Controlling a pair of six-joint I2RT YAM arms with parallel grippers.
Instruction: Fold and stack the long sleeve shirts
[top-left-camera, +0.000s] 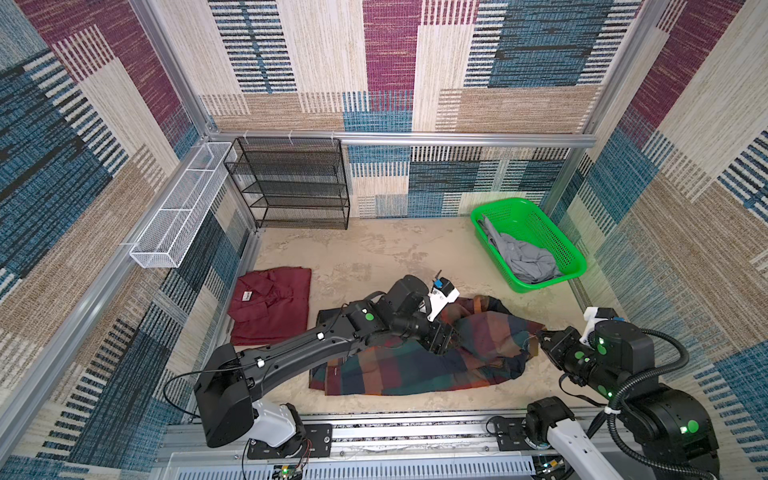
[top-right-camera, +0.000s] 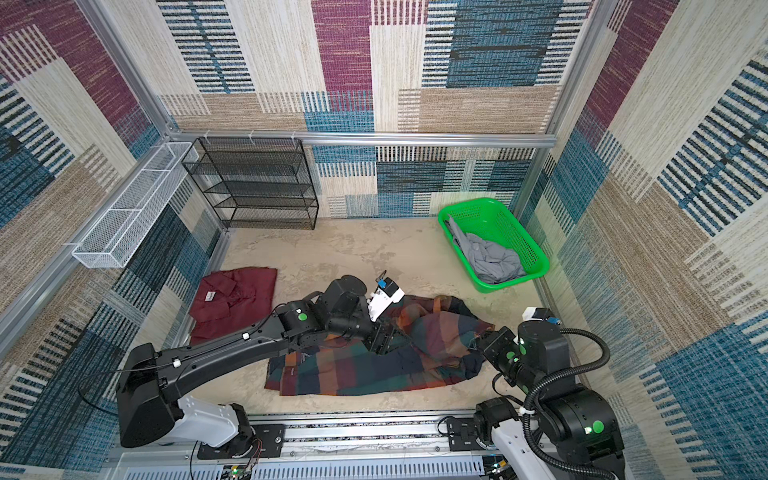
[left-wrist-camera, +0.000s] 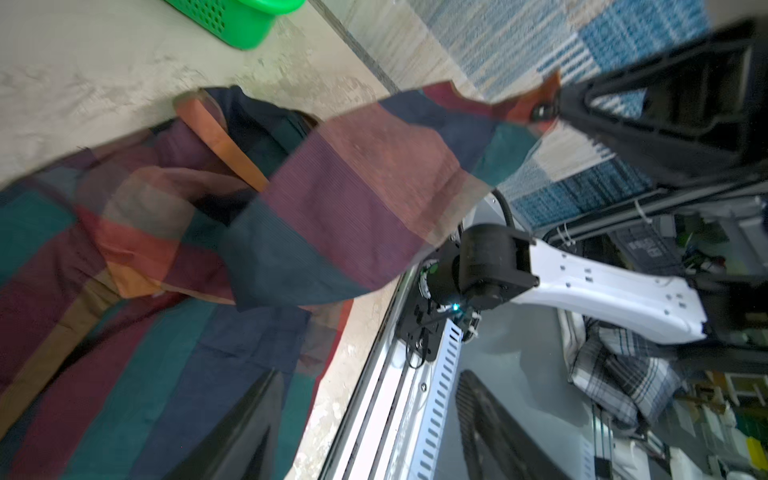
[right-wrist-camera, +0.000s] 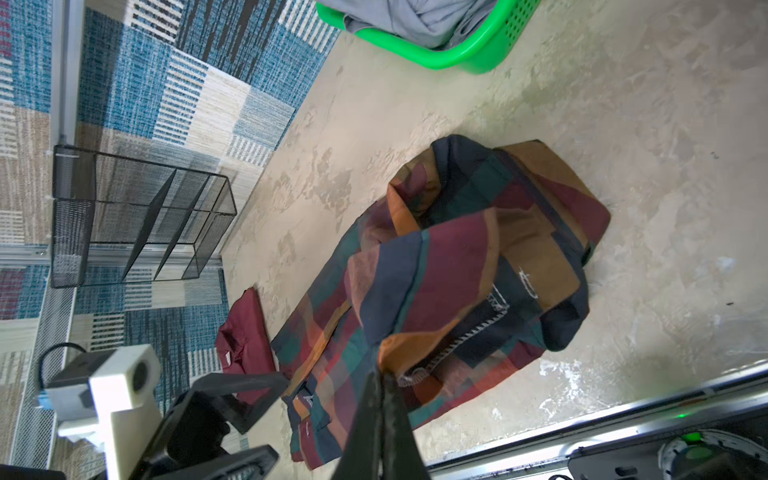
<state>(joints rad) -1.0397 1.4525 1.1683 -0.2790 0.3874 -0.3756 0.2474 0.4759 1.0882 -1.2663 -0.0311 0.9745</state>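
A plaid shirt (top-left-camera: 399, 370) (top-right-camera: 357, 370) lies crumpled in the middle of the table. My right gripper (top-left-camera: 540, 334) (right-wrist-camera: 380, 374) is shut on the shirt's edge at its right side and holds that flap (left-wrist-camera: 374, 178) up off the table. Over the middle of the plaid shirt my left gripper (top-left-camera: 440, 340) (left-wrist-camera: 365, 436) hangs open, with nothing between its fingers. A maroon shirt (top-left-camera: 270, 303) (top-right-camera: 232, 303) with a small white label lies folded at the left. In the green basket (top-left-camera: 544, 284) sits a bunched grey shirt (top-left-camera: 528, 257) (top-right-camera: 490, 257).
A black mesh shelf (top-left-camera: 291, 183) stands at the back left, against the wall. A white wire basket (top-left-camera: 183, 208) hangs on the left wall. The green basket sits at the back right. A metal rail (top-left-camera: 395, 432) runs along the front edge.
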